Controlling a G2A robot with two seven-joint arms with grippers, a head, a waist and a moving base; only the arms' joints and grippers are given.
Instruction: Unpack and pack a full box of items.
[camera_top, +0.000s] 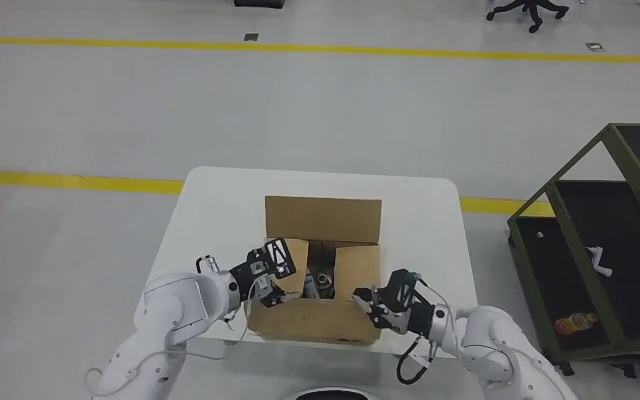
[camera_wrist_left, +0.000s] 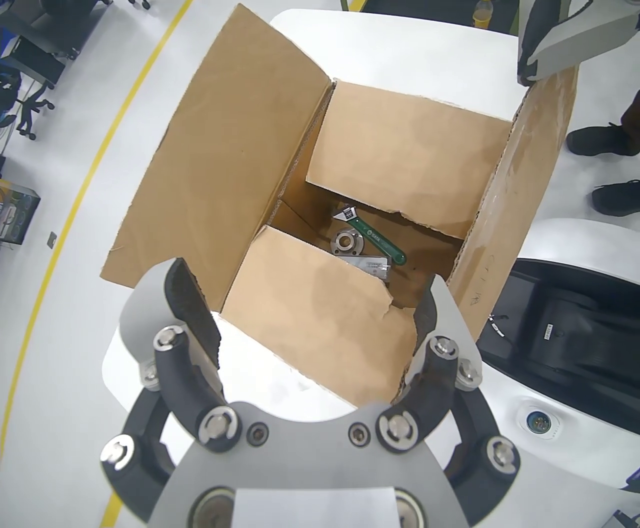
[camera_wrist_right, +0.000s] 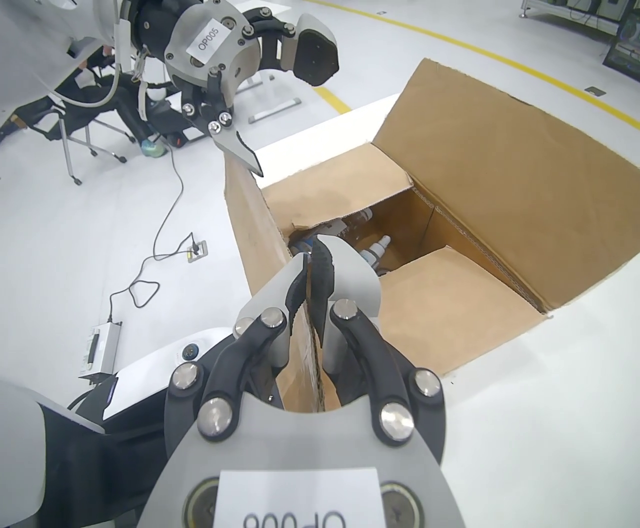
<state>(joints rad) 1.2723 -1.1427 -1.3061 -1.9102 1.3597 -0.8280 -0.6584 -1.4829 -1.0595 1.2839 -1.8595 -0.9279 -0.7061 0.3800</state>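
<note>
So the cardboard box (camera_top: 322, 218) sits lower middle of the top view, pretty much centred on the white bench (camera_top: 215, 215), with its flaps open. The right claw (camera_wrist_right: 312, 277) is down at the box's lower right corner in that view. It's pinched narrow onto the near flap (camera_wrist_right: 247, 215), which stands upright on the robot's side, with cardboard squeezed between both pads. The left claw (camera_wrist_left: 306, 290) is over the left side of the box in the top view, spread wide and holding nothing. It hangs above a torn side flap (camera_wrist_left: 320, 320) that's folded inward. In the right wrist view, one of its fingertips (camera_wrist_right: 247, 162) sits right at the top corner of the near flap. Whether it's touching or just beside it, I can't tell. Down inside the box there's a green-handled wrench (camera_wrist_left: 374, 238), with a round metal flange (camera_wrist_left: 344, 240) just beside it and a small silver packet (camera_wrist_left: 374, 265) next to those. A couple of small white bottles (camera_wrist_right: 378, 246) lie in there too.
</note>
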